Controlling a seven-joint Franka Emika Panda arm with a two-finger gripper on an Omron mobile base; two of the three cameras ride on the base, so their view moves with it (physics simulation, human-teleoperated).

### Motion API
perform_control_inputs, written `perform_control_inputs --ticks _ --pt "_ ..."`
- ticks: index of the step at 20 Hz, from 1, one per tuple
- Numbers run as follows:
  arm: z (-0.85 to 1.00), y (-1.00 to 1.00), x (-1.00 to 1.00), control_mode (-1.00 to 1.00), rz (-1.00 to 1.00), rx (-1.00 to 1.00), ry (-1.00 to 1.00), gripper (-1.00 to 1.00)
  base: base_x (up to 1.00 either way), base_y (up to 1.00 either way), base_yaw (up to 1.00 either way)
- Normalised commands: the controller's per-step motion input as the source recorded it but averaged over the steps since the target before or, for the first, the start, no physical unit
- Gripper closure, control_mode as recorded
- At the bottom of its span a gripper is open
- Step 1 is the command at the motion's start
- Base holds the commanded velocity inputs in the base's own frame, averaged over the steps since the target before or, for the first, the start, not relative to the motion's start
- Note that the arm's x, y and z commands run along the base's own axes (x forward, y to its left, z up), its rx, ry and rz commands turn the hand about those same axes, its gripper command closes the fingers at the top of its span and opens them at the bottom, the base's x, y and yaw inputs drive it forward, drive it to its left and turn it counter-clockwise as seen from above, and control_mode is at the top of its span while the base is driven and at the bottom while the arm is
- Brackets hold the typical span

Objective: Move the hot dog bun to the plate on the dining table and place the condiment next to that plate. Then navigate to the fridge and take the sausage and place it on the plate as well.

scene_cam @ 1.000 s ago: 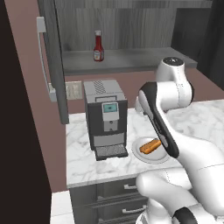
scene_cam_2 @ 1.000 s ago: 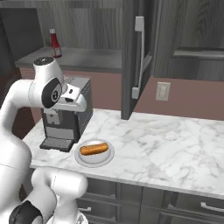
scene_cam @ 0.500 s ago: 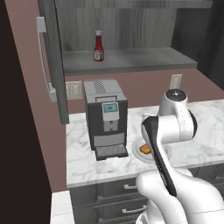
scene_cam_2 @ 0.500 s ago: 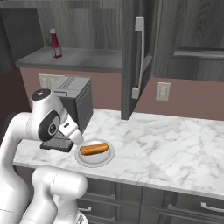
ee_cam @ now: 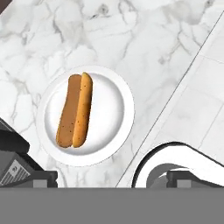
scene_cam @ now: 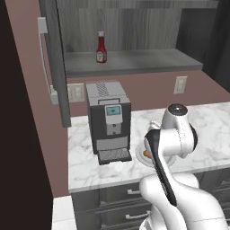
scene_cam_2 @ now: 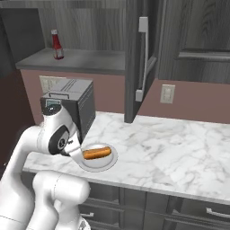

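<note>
Looked light, soft and crushable: the bun (ee_cam: 75, 110) on the white plate (ee_cam: 111, 116). Best pinched gently across its middle, fingers (ee_cam: 17, 142) spread wide apart above.

Orange-tan hot dog bun (ee_cam: 75, 110); white plate (ee_cam: 111, 131); grey-veined marble counter (ee_cam: 57, 35)

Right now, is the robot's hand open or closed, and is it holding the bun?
Gripper: open, holding nothing; the hot dog bun lies on the white plate.
</note>
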Motion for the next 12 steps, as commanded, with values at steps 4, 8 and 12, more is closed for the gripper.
perform_control_inputs --ticks 4,8,12 --pt "-0.29 -0.13 0.30 -1.00 -0.10 0.11 0.03 -1.00 0.00 0.00 0.00" --pt "-0.24 -0.17 0.35 -1.00 0.00 0.07 0.04 -1.00 0.00 0.00 0.00" --pt "-0.16 -0.17 0.40 -1.00 0.00 0.03 0.09 -1.00 0.00 0.00 0.00"
